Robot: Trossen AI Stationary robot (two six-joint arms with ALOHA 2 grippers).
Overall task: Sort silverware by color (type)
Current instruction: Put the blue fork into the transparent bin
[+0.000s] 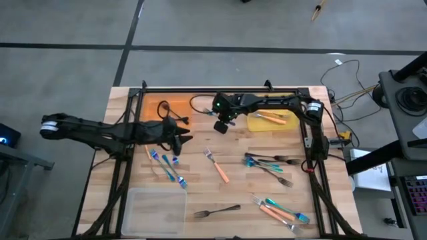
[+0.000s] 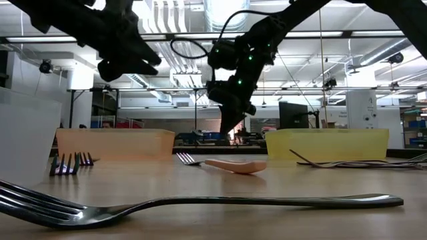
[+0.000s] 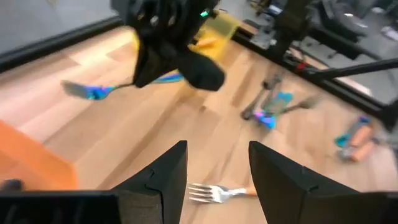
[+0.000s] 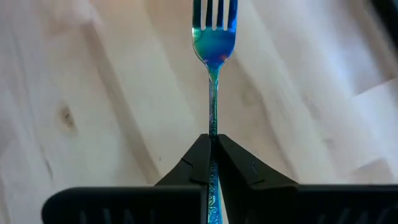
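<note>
My right gripper (image 4: 212, 138) is shut on a shiny blue-teal fork (image 4: 214, 37) and hangs over the table's far middle (image 1: 220, 127), between the orange tray (image 1: 155, 110) and the yellow tray (image 1: 267, 122). My left gripper (image 3: 217, 158) stands open above the wood left of centre (image 1: 185, 139), holding nothing. An orange-handled fork (image 1: 217, 165) lies flat just beyond its fingertips. More silverware lies flat on the table: blue-teal pieces (image 1: 168, 167), dark grey forks (image 1: 272, 161), a dark fork (image 1: 217, 212), and a mixed group (image 1: 283, 210). My right gripper pinches the blue-teal fork's slim handle (image 4: 212, 127) between its two fingers. The fork runs along the fingers and sticks out past their tips, tines (image 4: 215, 14) leading. The fingers slant down from the table's right side. The fork is lifted clear of the wood.
A clear tray (image 1: 157, 210) sits at the near left. The yellow tray holds orange-handled utensils (image 1: 272, 117). A black frame (image 1: 220, 89) runs along the table's far edge and sides. Bare wood shows in the middle (image 1: 233, 190).
</note>
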